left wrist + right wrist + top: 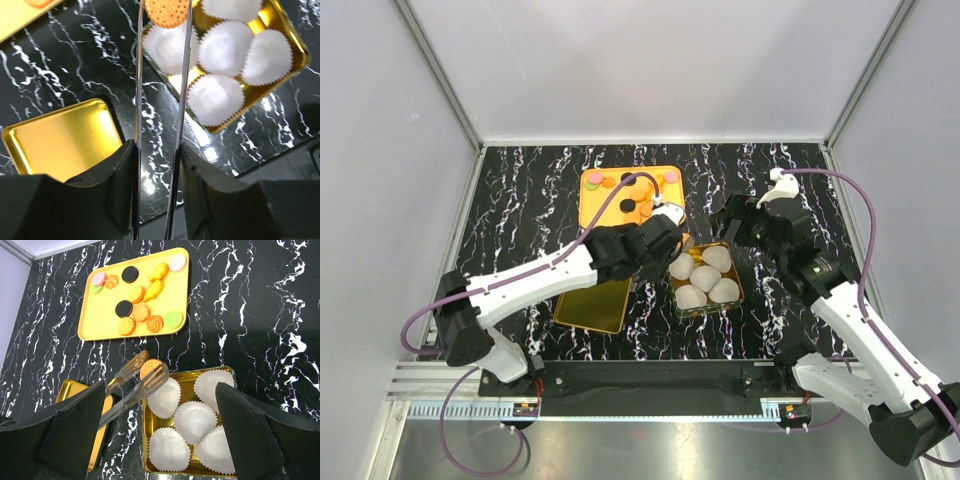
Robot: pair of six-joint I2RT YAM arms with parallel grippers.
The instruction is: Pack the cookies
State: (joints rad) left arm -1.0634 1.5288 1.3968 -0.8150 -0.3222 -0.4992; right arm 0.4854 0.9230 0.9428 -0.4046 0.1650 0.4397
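Several cookies [620,184], orange, black, pink and green, lie on a yellow tray [605,212] at the back; they also show in the right wrist view [135,294]. My left gripper [655,236] is shut on metal tongs [138,100], whose tips pinch one orange round cookie [167,12] over the far-left white paper cup [164,397] of a gold tin [736,300]. The held cookie also shows in the right wrist view [149,367]. My right gripper [745,222] is open and empty, hovering just behind and above the tin [145,440].
The tin holds several white paper cups [227,47]. A gold lid [592,305] lies left of the tin on the black marbled table. Grey walls close in the back and both sides.
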